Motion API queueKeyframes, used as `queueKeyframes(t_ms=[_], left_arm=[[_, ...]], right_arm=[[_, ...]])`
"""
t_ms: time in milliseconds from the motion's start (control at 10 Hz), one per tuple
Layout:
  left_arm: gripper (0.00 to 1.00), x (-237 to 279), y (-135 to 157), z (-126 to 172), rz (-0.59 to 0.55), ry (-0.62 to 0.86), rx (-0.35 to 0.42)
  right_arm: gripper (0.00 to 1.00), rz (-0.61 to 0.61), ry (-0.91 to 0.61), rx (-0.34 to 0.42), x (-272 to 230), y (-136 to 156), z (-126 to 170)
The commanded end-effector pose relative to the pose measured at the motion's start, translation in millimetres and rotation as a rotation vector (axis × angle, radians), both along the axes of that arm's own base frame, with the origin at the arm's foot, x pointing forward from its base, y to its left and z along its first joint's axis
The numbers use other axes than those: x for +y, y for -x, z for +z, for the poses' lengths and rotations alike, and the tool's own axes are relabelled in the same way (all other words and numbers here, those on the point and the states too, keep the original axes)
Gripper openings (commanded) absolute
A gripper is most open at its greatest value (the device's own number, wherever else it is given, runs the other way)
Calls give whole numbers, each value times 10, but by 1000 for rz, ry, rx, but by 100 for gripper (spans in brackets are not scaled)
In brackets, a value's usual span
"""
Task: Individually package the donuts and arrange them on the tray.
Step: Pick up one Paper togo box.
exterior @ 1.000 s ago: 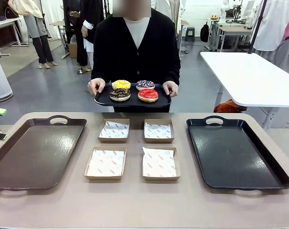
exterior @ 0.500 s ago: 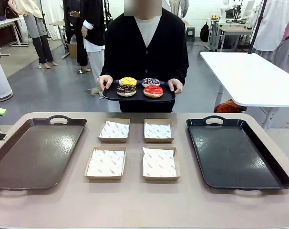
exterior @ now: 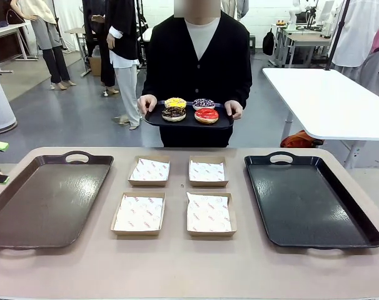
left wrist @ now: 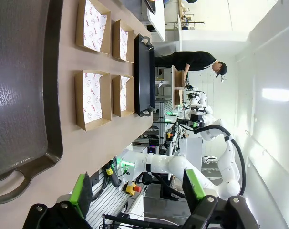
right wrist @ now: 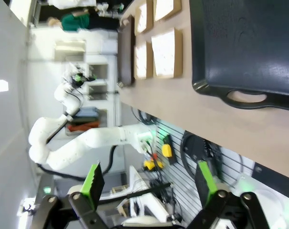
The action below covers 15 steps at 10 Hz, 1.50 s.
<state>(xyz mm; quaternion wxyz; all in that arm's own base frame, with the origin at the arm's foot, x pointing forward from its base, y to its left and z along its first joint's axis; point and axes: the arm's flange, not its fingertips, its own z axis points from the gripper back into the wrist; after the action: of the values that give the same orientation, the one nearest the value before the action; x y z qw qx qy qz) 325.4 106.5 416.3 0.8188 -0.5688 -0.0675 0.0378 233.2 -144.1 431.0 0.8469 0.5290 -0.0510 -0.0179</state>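
Left gripper [left wrist: 137, 191]: jaws are standing wide apart, green pads [left wrist: 82, 193] clear of each other, nothing between them and nothing touched. It is hanging off the left end of the bench [exterior: 177, 272], beside the brown tray [exterior: 45, 200].

Right gripper [right wrist: 149, 183]: jaws are likewise gaping fully, gripping nothing, hanging off the near edge by the black tray [exterior: 311, 200].

On the bench, two large trays are lying flat: the brown one along the left edge, the black one along the right edge. Between them four shallow cardboard boxes, each lined with white printed paper, are sitting in a two-by-two block, none touching its neighbour: near-left box [exterior: 138, 214], near-right box [exterior: 209, 214], far-left box [exterior: 149, 170], far-right box [exterior: 207, 171]. All four are lying open.

Beyond the far edge a person in a dark cardigan is standing, facing the bench and holding a small black serving tray [exterior: 188, 122] level, one hand [exterior: 147, 103] at one end and the other hand [exterior: 234, 109] at the other. The tray is hanging in the air, well apart from the bench.

Four donuts are riding on it, one toward each corner: chocolate sprinkled donut [exterior: 174, 114] near-left, red donut [exterior: 206, 115] near-right, yellow-iced donut [exterior: 175, 102] far-left, purple-white sprinkled donut [exterior: 204, 103] far-right.

A white table [exterior: 327, 100] is standing farther off at the right.
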Motion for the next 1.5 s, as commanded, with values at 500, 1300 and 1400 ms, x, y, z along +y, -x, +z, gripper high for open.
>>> queueKeyframes(t_ms=[500,1300,1400], left_arm=[[100,10,-6,7,-3,8,-1],[100,10,-6,7,-3,8,-1],[100,10,-6,7,-3,8,-1]], right_arm=[[100,32,585,82,1878,-1985,1002],[100,-7,947,-77,3612,-3007,98],[100,-1,931,-64,3627,-2986,46]])
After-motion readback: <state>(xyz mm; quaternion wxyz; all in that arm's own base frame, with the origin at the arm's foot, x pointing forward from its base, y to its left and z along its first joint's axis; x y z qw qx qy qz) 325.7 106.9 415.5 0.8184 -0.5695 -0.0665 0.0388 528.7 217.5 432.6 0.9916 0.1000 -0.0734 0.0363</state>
